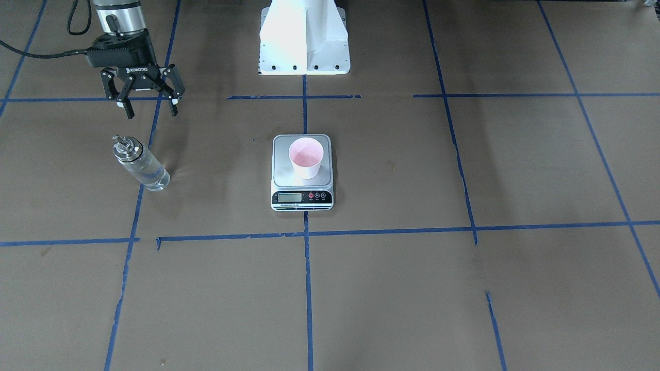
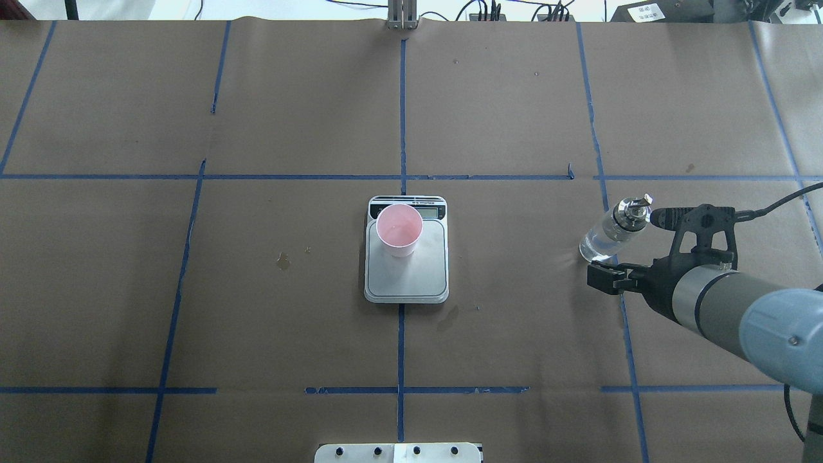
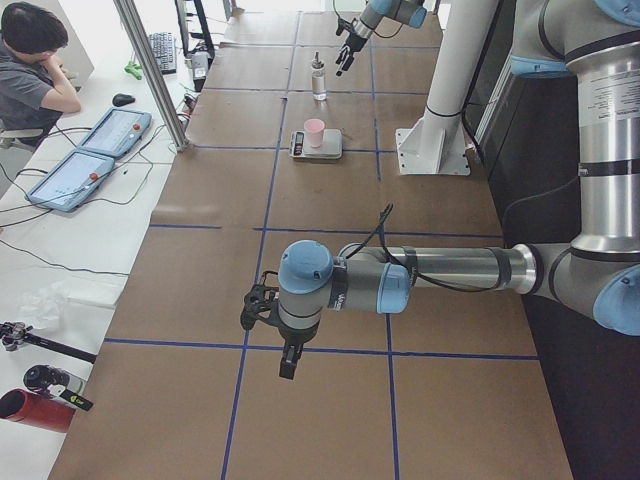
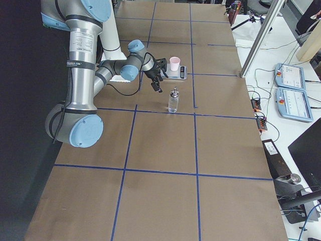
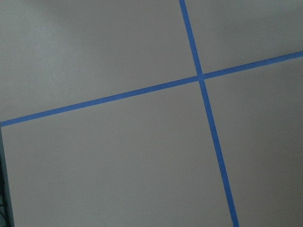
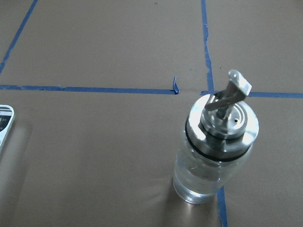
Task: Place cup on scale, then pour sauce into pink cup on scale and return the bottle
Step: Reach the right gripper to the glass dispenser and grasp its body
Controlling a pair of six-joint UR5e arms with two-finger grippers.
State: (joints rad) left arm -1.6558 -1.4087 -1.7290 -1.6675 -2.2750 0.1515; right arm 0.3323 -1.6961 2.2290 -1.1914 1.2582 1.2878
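Brown paper (image 2: 514, 96) covers the table, ruled into large squares by blue tape lines (image 2: 402, 128), with a small dark stain (image 2: 282, 260) on the robot's left of the scale. The robot's white pedestal base (image 1: 304, 41) stands at the table edge behind the scale, and the left side view shows an operator (image 3: 35, 70) seated at a side table with two tablets (image 3: 85, 155). The scale (image 1: 302, 200) lies on the centre tape line, its display strip turned away from the robot. The cup (image 1: 306, 158) stands upright on the steel plate towards the display end. Its inside shows pink, and whether it holds any liquid cannot be told. The bottle (image 1: 140, 164) stands upright on a tape line well apart from the scale, on the robot's right, its silver spout cap on. The sauce (image 6: 201, 182) is colourless and its level is hard to read. The right gripper (image 1: 152, 113) hangs near the bottle on the robot's side of it, fingers spread wide and holding nothing. The left gripper (image 3: 283, 350) points down over bare paper far off. It is fully open.
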